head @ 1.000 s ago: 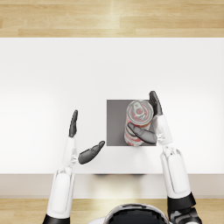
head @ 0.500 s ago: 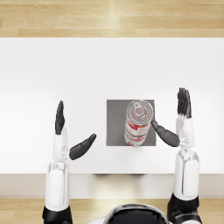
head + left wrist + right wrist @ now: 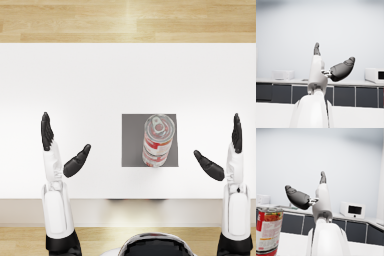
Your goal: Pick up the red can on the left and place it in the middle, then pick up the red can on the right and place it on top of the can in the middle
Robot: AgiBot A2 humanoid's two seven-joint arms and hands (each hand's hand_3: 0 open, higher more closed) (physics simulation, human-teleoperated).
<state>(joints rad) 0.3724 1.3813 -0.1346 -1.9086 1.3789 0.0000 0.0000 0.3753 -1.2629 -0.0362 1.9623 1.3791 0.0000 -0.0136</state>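
- Cans first: you have the upper red can (image 3: 159, 131) standing upright on the lower red can (image 3: 153, 156), a two-high stack on the grey square mat (image 3: 133, 140) in the middle of the white desk (image 3: 125, 75).
- From the head view the stack sits in the right half of the mat — the silver lid with its pull tab faces up at you.
- Your left hand (image 3: 59, 149) is out to the left of the mat, well apart from the cans; fingers spread, thumb angled toward the stack, nothing in it.
- Your right hand (image 3: 223, 151) mirrors it on the right side, also well apart from the cans; fingers apart, thumb pointing inward, holding nothing.
- Right wrist view: you can see the upper can's red-and-white label beside the raised hand, with clear air between them.
- Behind the desk you see dark cabinets (image 3: 356, 230) under a pale worktop, with a white microwave (image 3: 353, 210) on it.
- Wooden floor (image 3: 125, 20) shows beyond the desk's far edge.
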